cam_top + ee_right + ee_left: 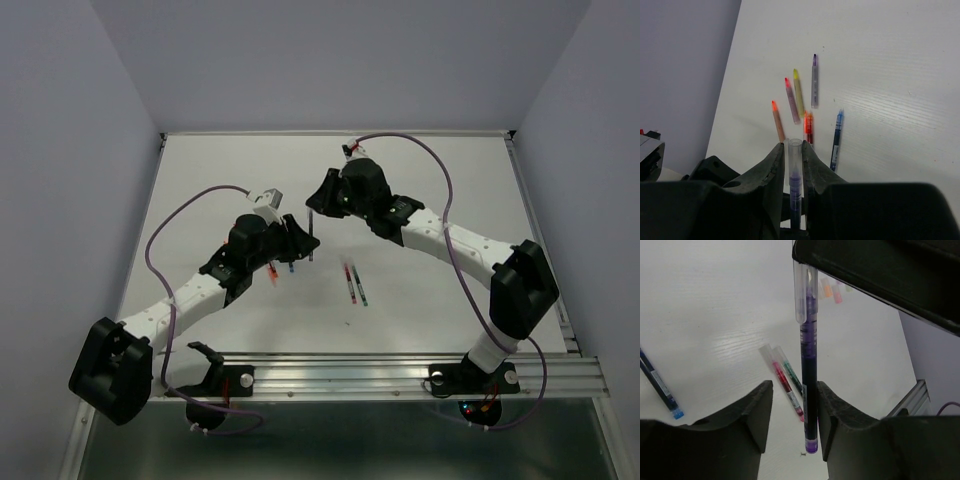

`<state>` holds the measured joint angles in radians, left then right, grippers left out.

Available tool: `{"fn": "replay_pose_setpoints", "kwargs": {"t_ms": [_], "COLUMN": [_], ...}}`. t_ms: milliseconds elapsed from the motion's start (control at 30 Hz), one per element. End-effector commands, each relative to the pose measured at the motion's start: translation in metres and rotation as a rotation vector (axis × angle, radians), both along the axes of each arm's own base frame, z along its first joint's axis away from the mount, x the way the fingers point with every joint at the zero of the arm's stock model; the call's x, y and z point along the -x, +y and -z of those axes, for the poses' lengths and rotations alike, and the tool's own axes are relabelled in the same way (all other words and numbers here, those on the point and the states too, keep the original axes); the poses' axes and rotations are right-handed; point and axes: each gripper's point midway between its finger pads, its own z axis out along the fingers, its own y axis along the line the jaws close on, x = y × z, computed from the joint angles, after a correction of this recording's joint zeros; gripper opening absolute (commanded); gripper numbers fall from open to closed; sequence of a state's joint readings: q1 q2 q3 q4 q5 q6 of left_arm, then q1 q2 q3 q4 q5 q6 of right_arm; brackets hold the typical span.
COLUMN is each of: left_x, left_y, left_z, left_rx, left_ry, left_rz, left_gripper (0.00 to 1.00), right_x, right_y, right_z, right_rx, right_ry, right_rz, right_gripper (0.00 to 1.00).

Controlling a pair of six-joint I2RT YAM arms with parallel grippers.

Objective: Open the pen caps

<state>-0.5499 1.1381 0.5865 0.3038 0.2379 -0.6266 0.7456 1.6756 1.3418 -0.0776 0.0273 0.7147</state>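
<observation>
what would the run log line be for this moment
task: uncap purple pen | right gripper: shut on cap | left gripper: open around barrel | other pens: on table

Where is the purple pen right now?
Left wrist view, centre: the purple pen is off the table, between the fingers of the left gripper, its clear cap clamped in the right gripper.

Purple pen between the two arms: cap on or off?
On. The clear cap sits over the purple pen's end, pinched between the right fingers; the purple barrel shows inside it.
</observation>
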Motion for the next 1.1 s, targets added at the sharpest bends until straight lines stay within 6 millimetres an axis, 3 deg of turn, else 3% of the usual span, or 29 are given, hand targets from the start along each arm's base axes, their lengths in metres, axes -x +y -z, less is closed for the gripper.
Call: {"fn": "replay_pose_setpoints", "kwargs": {"t_ms": [0, 67, 167, 367, 400, 533, 733, 867, 1067], "left_x": [-0.009, -0.009, -0.009, -0.011, -0.011, -0.009, -0.008, -0.008, -0.006], "left_y": [-0.011, -0.012, -0.014, -0.012, -0.012, -0.011, -0.008, -0.009, -0.011], "left_z": [-0.040, -0.039, -0.039, -0.042, -0.043, -0.049, -0.053, -0.054, -0.053], "left_rx": [0.075, 0.074, 0.076, 0.084, 0.086, 0.096, 0.103, 0.104, 0.105], "left_ry": [-0.107, -0.107, -0.105, -0.115, -0.119, -0.142, -0.158, -0.157, -0.156], "left_rz": [0.021, 0.024, 0.031, 0.018, 0.017, 0.016, 0.007, 0.013, 0.027], "left_gripper": [0.45, 0.40, 0.24, 0.00, 0.00, 0.00, 0.00, 0.00, 0.00], "right_x": [0.001, 0.001, 0.005, 0.006, 0.006, 0.009, 0.009, 0.008, 0.006], "right_y": [0.005, 0.005, 0.009, 0.009, 0.009, 0.009, 0.007, 0.007, 0.006], "right_z": [-0.029, -0.025, -0.023, -0.024, -0.022, -0.015, -0.014, -0.015, -0.019], "right_rx": [-0.079, -0.076, -0.091, -0.099, -0.090, -0.073, -0.068, -0.065, -0.064], "right_ry": [-0.055, -0.045, -0.037, -0.045, -0.047, -0.045, -0.046, -0.056, -0.072], "right_rz": [-0.013, -0.011, -0.037, -0.043, -0.049, -0.065, -0.061, -0.060, -0.053], "right_gripper": [0.02, 0.02, 0.03, 0.06, 0.09, 0.40, 0.44, 0.33, 0.37]}}
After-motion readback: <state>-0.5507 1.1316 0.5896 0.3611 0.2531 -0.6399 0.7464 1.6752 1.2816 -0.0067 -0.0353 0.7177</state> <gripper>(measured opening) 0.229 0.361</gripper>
